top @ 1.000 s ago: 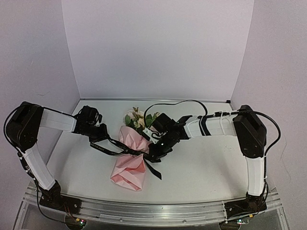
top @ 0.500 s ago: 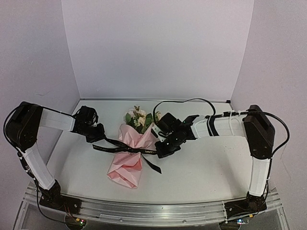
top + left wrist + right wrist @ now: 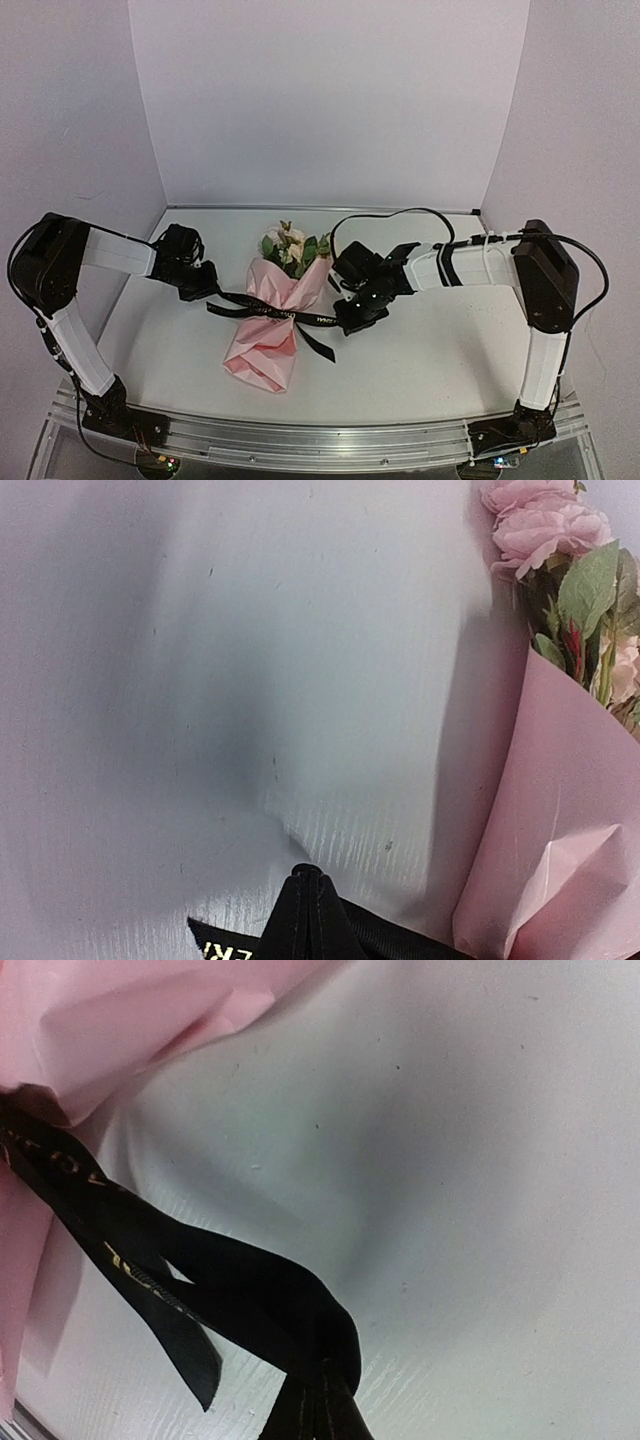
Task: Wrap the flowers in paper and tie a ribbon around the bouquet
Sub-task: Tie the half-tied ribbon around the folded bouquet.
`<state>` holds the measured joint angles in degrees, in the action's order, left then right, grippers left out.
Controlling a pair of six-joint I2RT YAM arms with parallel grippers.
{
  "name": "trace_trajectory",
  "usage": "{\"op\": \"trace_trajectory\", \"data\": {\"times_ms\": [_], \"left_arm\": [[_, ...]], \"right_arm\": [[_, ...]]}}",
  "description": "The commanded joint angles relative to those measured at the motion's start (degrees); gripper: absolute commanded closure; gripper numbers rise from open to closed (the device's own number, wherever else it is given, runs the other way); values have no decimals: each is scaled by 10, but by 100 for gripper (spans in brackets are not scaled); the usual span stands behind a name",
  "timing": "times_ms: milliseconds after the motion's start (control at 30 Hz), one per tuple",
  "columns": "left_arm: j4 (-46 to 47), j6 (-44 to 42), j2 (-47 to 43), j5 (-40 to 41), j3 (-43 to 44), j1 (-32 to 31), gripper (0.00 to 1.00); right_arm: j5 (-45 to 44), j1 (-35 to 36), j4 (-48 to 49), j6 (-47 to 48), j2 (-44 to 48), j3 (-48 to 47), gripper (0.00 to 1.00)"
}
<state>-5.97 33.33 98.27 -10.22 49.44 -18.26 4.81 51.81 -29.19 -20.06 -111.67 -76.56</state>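
Across the pink paper-wrapped rose bouquet, I am pinching the black gold-lettered ribbon taut between left pincer and right pincer to cinch the wrap.

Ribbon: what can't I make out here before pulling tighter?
- The ribbon: top view, too small to tell if knotted.
- Grip of the left pincer: left wrist view, cut off by bottom edge.
- Stems: hidden inside the paper, every view.
- Gold lettering: right wrist view, blurred.

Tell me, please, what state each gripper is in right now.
Left gripper: shut on the ribbon.
Right gripper: shut on the ribbon's other end.
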Motion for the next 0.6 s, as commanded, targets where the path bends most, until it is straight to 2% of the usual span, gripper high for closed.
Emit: {"op": "trace_trajectory", "data": {"times_ms": [0, 133, 167, 200, 300, 500, 567], "left_arm": [[20, 17, -33, -14, -19, 4, 100], [31, 27, -54, -34, -41, 3, 100], [32, 27, -58, -36, -46, 3, 100], [32, 26, -62, -38, -48, 3, 100], [30, 23, -68, -41, -51, 3, 100], [29, 16, -69, -46, -47, 3, 100], [28, 14, -69, -47, -47, 3, 100]], "right_arm": [[7, -1, -18, -4, 35, -3, 85], [6, -3, -21, -35, 63, 3, 45], [4, -5, -21, -51, 70, 5, 37], [3, -9, -22, -68, 70, 2, 35], [-10, -23, -43, -124, 48, -23, 40], [-13, -26, -82, -156, -11, -77, 49], [-13, -24, -70, -155, -4, -58, 47]]}}
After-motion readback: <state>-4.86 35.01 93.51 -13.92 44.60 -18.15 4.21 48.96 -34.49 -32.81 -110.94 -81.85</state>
